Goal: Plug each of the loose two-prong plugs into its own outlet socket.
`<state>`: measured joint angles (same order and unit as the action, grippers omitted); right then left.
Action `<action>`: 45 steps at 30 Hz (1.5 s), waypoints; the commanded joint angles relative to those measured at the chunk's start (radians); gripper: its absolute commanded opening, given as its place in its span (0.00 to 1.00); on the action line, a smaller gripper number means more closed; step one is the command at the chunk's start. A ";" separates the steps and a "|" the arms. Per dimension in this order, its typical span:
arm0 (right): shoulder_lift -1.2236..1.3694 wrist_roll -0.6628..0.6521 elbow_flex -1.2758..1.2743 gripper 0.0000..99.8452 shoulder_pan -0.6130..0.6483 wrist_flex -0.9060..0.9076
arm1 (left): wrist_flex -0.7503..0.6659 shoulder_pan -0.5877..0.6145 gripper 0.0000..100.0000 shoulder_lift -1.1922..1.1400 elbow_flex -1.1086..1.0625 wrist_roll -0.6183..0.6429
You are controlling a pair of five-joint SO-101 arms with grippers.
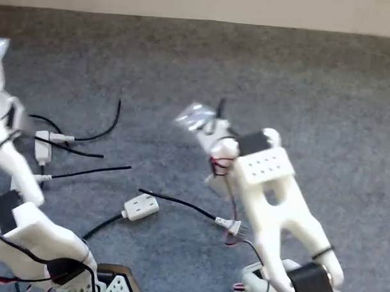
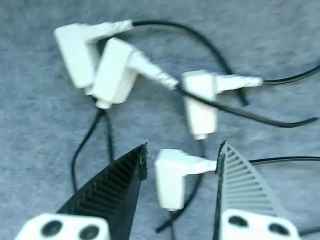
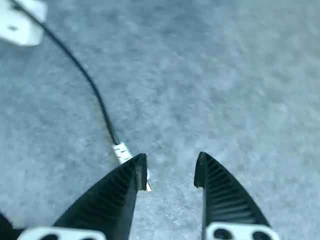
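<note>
Two open pairs: left fingers (image 2: pixel 120 185) straddle a connector (image 2: pixel 172 177); right fingers (image 3: pixel 117 192) sit off-centre of the plug (image 3: pixel 121 151), so closing could knock it aside

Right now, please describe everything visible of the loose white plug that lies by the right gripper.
The plug is small, white and looks like plastic, on a thin black cord that leads towards a white outlet socket. It lies flat and unplugged on the grey surface. The open right gripper hangs over it, one finger covering part of it; contact cannot be judged.
</note>
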<state>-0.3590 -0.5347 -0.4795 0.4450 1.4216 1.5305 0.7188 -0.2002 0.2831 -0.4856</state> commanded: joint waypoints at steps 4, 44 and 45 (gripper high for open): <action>0.053 -0.043 0.054 0.16 0.216 0.079 | -0.296 0.186 0.22 0.050 -0.225 -0.158; 0.062 -0.261 -0.473 0.16 0.081 -0.360 | -0.818 0.302 0.22 0.050 -0.685 -0.273; 0.062 -0.261 -0.486 0.15 0.081 -0.386 | -0.818 0.302 0.22 0.050 -0.685 -0.273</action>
<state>-0.2915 -0.7925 -0.9413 0.5386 1.1070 0.7158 1.0196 -0.1972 -0.4012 -0.7511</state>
